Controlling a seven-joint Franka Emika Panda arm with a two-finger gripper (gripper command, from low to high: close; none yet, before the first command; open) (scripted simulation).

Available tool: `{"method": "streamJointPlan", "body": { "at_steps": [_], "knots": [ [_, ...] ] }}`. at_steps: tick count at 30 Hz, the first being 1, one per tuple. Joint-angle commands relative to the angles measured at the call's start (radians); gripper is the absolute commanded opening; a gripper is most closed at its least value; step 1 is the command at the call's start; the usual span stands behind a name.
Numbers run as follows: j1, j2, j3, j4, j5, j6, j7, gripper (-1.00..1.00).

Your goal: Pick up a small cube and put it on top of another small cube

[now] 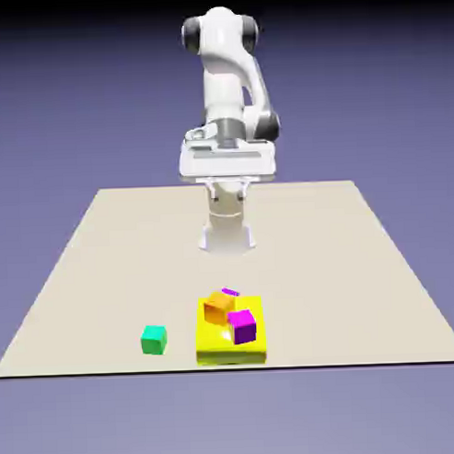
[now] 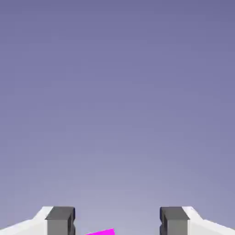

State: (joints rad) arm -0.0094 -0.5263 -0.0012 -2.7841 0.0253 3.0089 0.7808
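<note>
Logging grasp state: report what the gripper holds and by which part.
Nothing is held. The gripper is open with its fingertips wide apart, high above the table; the green cube sits untouched there.

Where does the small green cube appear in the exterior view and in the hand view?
Exterior view: the small green cube sits on the table near its front edge, apart from the yellow block, on that block's left in this view.
Hand view: not in it; only backdrop and a magenta sliver.
Shared landmark: the end effector, open, with nothing between its tips.
</note>
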Motion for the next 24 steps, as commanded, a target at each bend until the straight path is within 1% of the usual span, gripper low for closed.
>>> {"method": "streamJointPlan", "body": {
  "at_steps": [1,24],
  "knots": [
    [-0.018,0.036,-0.001,0.022,0.021,-0.023,0.033,0.00],
    [-0.425,0.870,-0.024,0.516,0.503,-0.559,0.791,0.00]
  ]
}}
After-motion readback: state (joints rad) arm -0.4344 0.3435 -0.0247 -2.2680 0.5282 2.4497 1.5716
